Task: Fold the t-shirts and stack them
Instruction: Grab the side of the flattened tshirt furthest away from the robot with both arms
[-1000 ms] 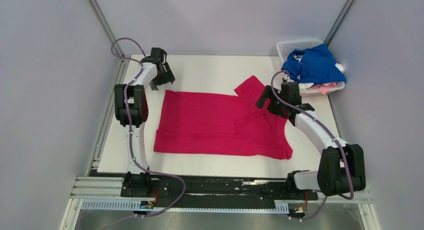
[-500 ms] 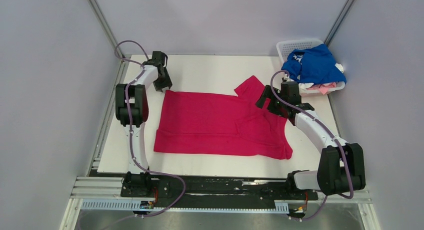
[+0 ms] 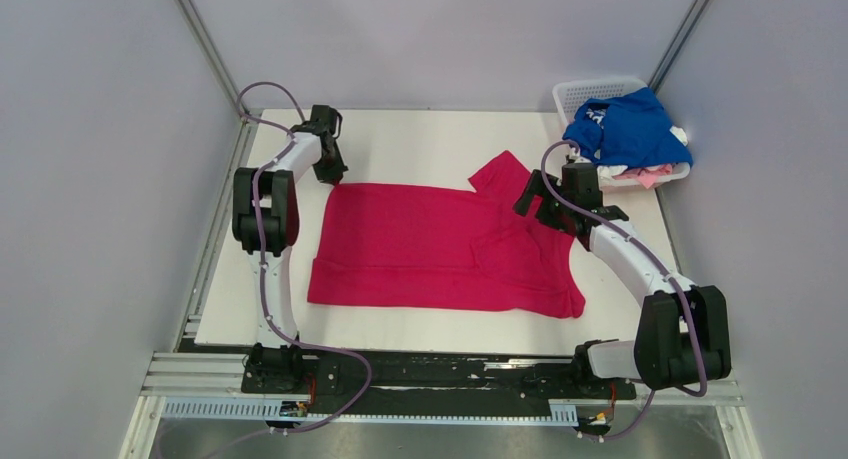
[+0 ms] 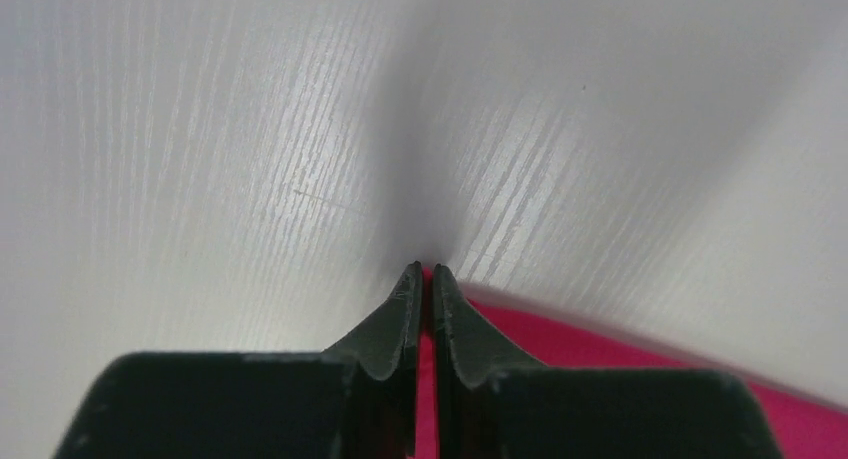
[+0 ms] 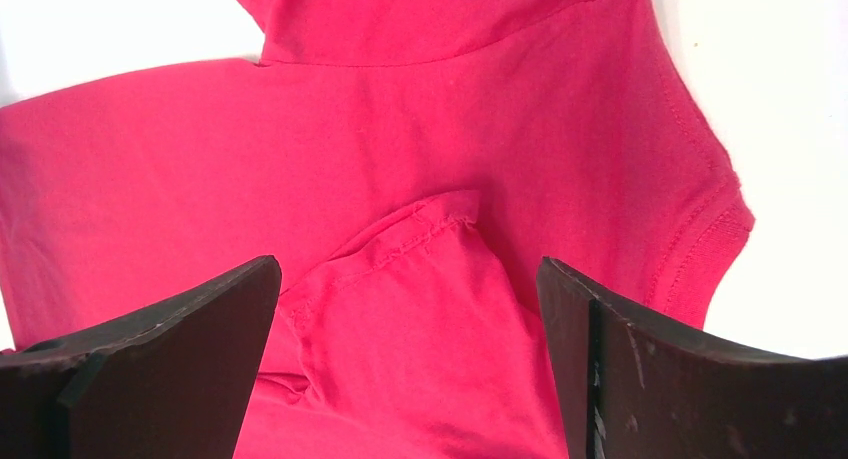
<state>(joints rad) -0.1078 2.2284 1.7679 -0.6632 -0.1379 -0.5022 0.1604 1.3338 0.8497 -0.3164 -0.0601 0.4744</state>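
A magenta-red t-shirt (image 3: 430, 247) lies spread flat on the white table (image 3: 430, 144), with one sleeve (image 3: 500, 169) pointing to the far side. My left gripper (image 3: 332, 175) is at the shirt's far left corner, shut on that corner's edge; red cloth (image 4: 426, 379) shows pinched between the fingers (image 4: 400, 314). My right gripper (image 3: 535, 207) hovers open over the right part of the shirt, a folded-over sleeve hem (image 5: 420, 229) lying between its fingers (image 5: 180, 319). A royal blue t-shirt (image 3: 628, 129) is heaped in the basket with white and pink cloth under it.
The white lattice basket (image 3: 590, 91) stands at the far right corner of the table. Grey walls close in the left, back and right. The arm bases sit on a black rail (image 3: 440, 374) at the near edge.
My left gripper has moved slightly right and down onto the shirt's far left corner and closed on it. The right arm has not moved.
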